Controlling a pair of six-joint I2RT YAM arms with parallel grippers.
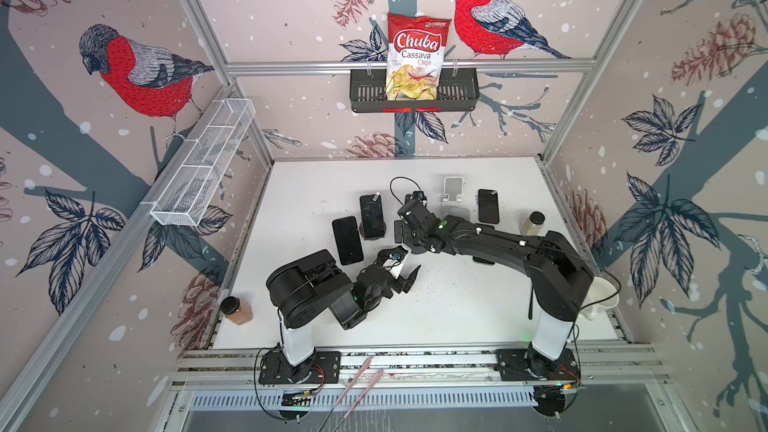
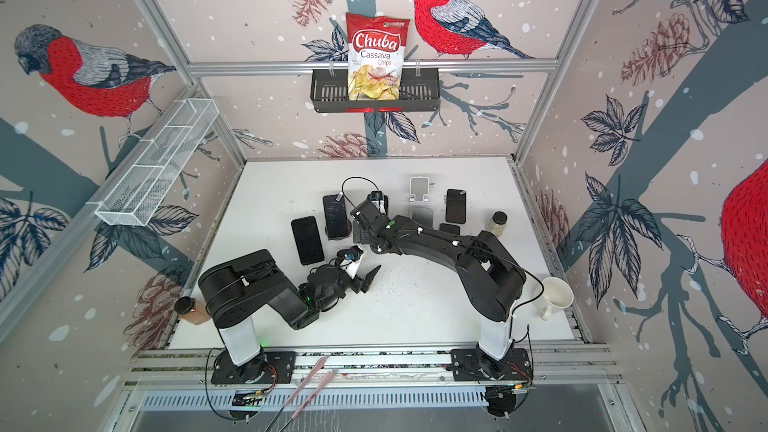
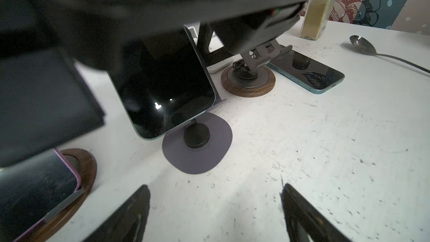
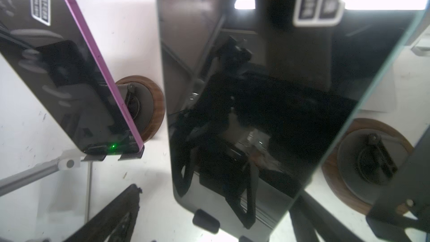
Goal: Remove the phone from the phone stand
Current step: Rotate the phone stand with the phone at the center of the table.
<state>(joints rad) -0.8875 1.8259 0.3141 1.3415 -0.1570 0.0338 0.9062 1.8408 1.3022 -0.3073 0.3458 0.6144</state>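
Right gripper jaws spread wide, phone on phone stand straddled between them. Left gripper held wide over table.

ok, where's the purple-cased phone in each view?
Both top views: purple-cased phone stands beside the flat phone.
Left wrist: purple-cased phone near the camera, beside the teal-edged phone.
Right wrist: stickered purple-cased phone, beside that teal-edged phone.
Shared landmark: its wood-rimmed stand base.
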